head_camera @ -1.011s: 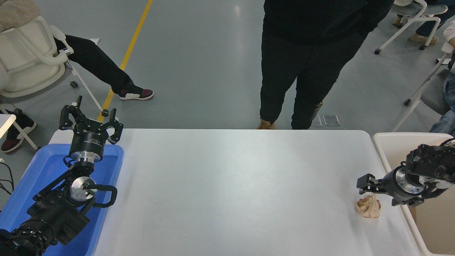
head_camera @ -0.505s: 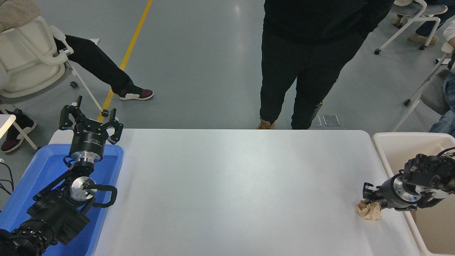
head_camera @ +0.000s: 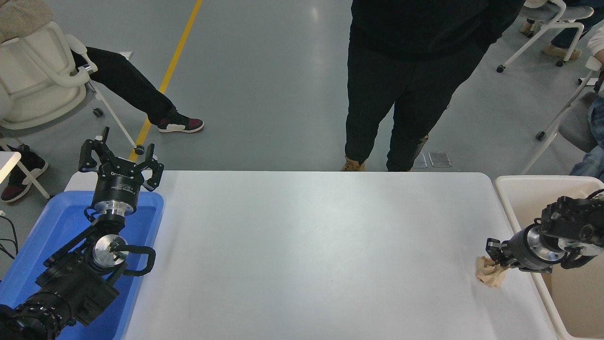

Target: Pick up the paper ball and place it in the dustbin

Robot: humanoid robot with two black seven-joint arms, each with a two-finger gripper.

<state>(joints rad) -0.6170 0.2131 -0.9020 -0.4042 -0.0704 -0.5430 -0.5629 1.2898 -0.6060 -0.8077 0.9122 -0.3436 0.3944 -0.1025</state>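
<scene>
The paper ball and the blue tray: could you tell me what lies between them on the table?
Nothing: the head view shows only bare white table between the paper ball and blue tray.

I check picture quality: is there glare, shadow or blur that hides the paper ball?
Head view: sharp, evenly lit. Soft glare only on the table middle. The paper ball is clear, a faint shadow beside it; the right pincer covers its top edge.

My right gripper [head_camera: 493, 255] pinched the paper ball [head_camera: 490, 275] near the table's [head_camera: 302, 245] right edge, beside the dustbin [head_camera: 514, 186].
</scene>
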